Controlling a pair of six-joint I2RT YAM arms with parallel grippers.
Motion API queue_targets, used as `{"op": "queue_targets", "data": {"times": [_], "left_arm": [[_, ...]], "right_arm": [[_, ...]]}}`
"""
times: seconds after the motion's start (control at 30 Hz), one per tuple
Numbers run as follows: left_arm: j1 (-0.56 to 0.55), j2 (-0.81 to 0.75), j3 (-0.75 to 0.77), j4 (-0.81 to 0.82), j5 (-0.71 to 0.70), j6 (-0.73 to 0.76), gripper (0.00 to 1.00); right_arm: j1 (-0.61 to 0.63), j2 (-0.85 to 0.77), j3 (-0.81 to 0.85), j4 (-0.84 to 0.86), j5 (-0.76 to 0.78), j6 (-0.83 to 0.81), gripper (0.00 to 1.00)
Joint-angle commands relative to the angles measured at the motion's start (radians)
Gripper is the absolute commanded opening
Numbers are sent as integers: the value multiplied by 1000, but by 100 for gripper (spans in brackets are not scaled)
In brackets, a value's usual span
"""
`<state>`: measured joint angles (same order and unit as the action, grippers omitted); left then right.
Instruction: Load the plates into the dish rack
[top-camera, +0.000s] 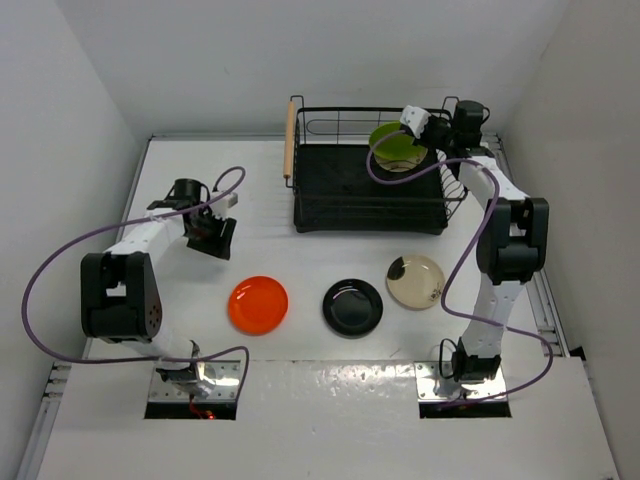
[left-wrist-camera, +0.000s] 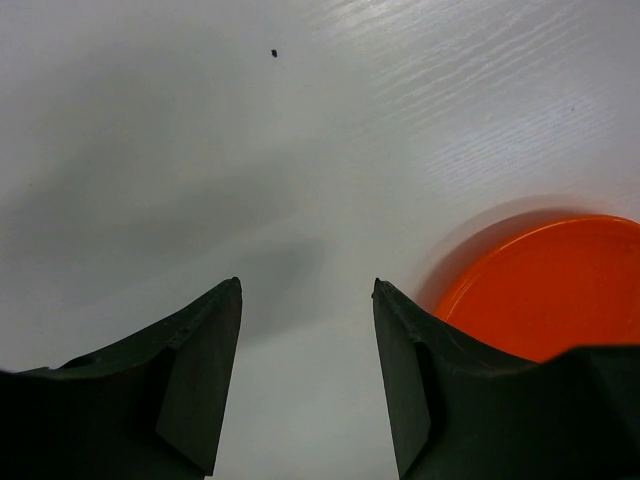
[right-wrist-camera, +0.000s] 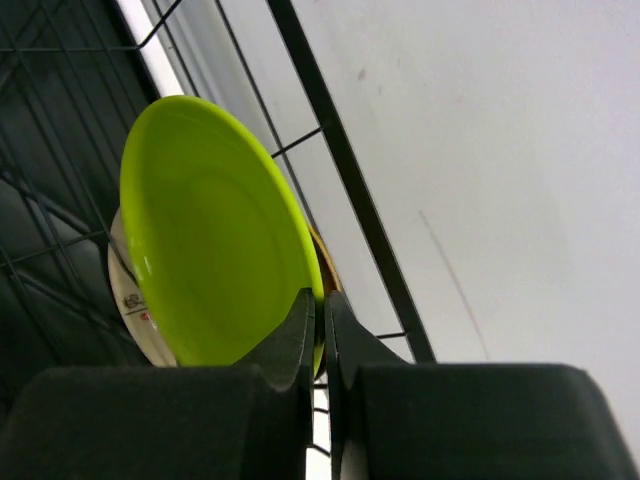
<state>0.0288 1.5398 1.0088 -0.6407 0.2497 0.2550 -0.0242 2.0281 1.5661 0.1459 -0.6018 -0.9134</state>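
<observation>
Right tool (right-wrist-camera: 322, 305) is clamped on the lime green plate (right-wrist-camera: 205, 230), which could be knocked loose by the dish rack (top-camera: 340, 186) wires alongside.

arms (top-camera: 150, 235): white links, black joints | cables (top-camera: 27, 300): purple, looped | claw fingers (left-wrist-camera: 200, 390): dark, wedge-shaped | bases (top-camera: 215, 376): silver plates

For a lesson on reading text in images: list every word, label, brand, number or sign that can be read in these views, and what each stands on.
No readable text in any view.
Cream plate, behind the lime green plate in the dish rack: small dark and reddish marks, too small to tell print from pattern.
Orange plate, black plate, beige plate: no lettering visible.
</observation>
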Motion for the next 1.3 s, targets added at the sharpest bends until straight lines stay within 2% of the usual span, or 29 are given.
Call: {"op": "queue_targets", "data": {"times": [0.0,0.17,0.33,0.53,0.63,0.9,1.27], "left_arm": [[13,9,11,1,5,-8,60],[22,28,22,-8,5,-8,60],[22,37,22,-8,5,-8,60],[22,37,13,-8,14,-8,60],[22,37,13,-8,14,-8,60],[22,37,13,-8,14,-8,60],[13,9,4,-8,14,1,60]], "right_arm": [[-2,-11,31,84,-32,-27,0],[4,-52,-46,115,-36,-150,0],[-14,-71,-12,-60,-99,-203,0],[-20,-85,-78,-66,-125,-225,0],[-20,-72,-95,-22,-127,-188,0],[-28,-104,-87,273,-105,31,0],[-31,-143,-123,207,-185,38,0]]}}
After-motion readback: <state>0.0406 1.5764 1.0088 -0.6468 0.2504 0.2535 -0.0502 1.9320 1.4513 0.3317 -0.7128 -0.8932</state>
